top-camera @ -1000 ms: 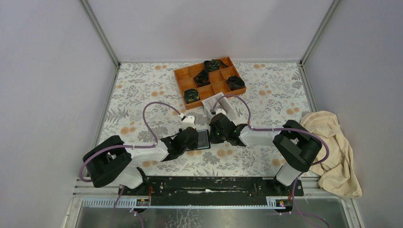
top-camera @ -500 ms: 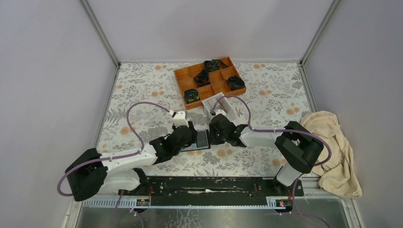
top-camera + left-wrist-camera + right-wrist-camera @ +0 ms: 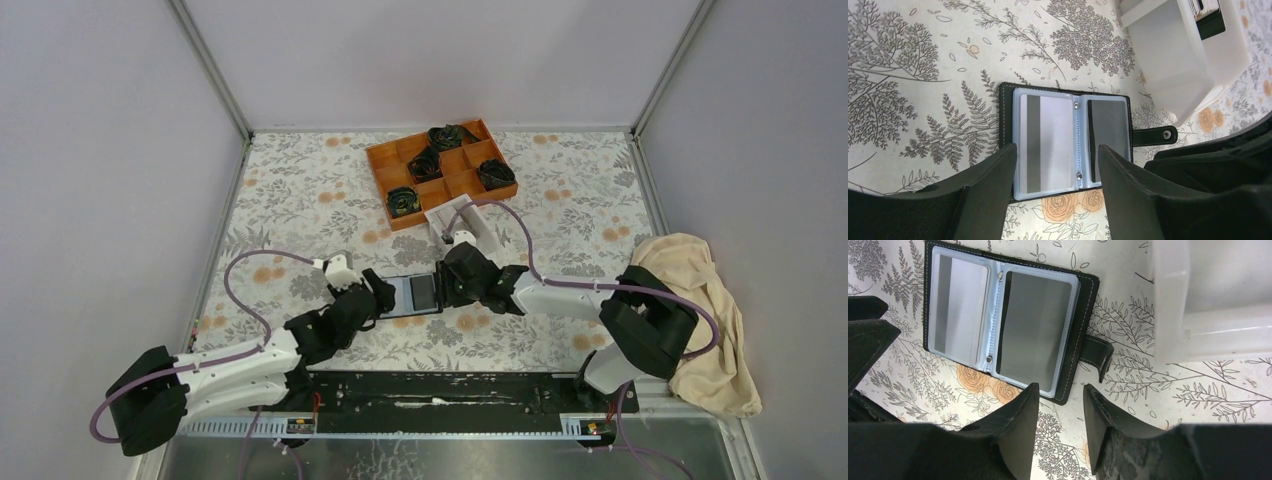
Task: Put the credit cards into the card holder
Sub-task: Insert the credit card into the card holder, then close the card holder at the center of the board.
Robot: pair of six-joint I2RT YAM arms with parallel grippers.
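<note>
Floral tablecloth (image 3: 300, 190) covers the whole work surface, and the card holder (image 3: 1068, 142) lies open flat at its middle, just short of the white box (image 3: 1198, 330). Its strap (image 3: 1154, 135) is flung out to one side. One clear pocket shows a pale card (image 3: 1045, 142) with a grey stripe, the other a darker face. What look like more credit cards (image 3: 1205, 6) stand on edge inside the box. The left gripper (image 3: 1057, 150) hangs over the holder's near edge with its fingers well apart and nothing between them. The right gripper (image 3: 1060, 390) hovers by the strap side, parted only narrowly and also empty. Nothing pins the holder, so I judge the chief risk to be sliding or folding shut when a card is pushed at a pocket mouth. A thin sleeve could also buckle and catch a corner, and the right gripper sits near enough to the box to nudge it.
</note>
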